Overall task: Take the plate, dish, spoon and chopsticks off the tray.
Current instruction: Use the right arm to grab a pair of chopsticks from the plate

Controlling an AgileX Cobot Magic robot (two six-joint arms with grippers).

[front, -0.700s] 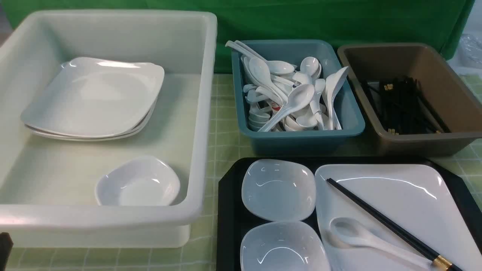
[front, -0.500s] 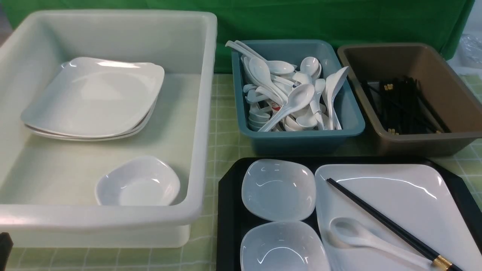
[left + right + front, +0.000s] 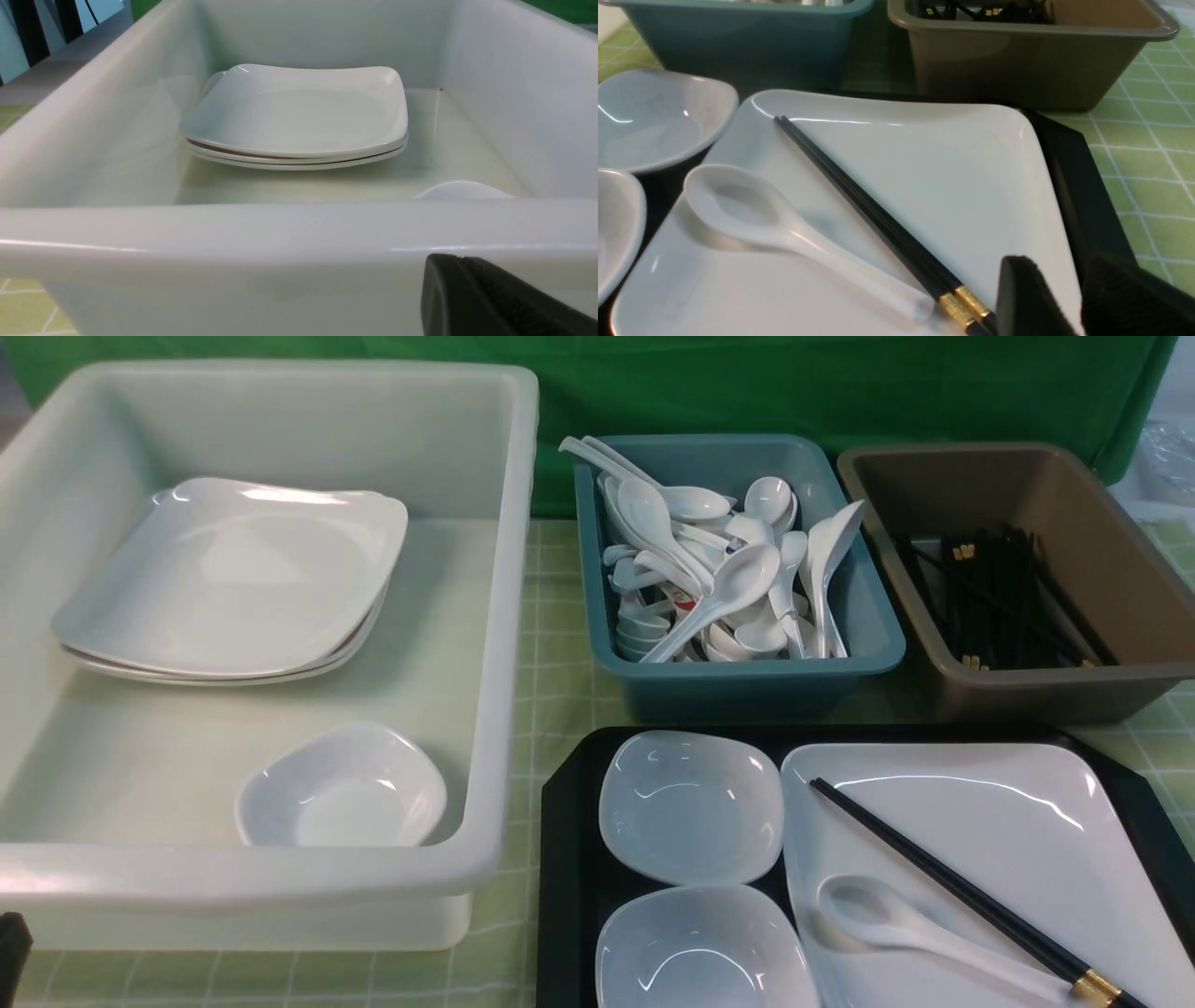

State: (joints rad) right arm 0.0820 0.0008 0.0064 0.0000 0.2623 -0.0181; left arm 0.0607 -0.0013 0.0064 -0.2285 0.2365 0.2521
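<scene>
In the front view, nothing is seen to have moved since the earlier frames. On the black tray (image 3: 565, 821) are counted two small dishes (image 3: 691, 807), one plate (image 3: 1008, 831), one spoon (image 3: 878, 919) and one pair of chopsticks (image 3: 952, 887), the last two lying on the plate. In the left wrist view, three stacked plates (image 3: 299, 112) are seen in the white tub (image 3: 280, 228), and the left jaws are closed on nothing. In the right wrist view, the right jaws stand apart and empty, with the chopsticks' gold-banded end just beside them.

The left claw (image 3: 462, 284) sits closed — barely in view, probably empty — the right claw (image 3: 1066, 270) slightly parted.
</scene>
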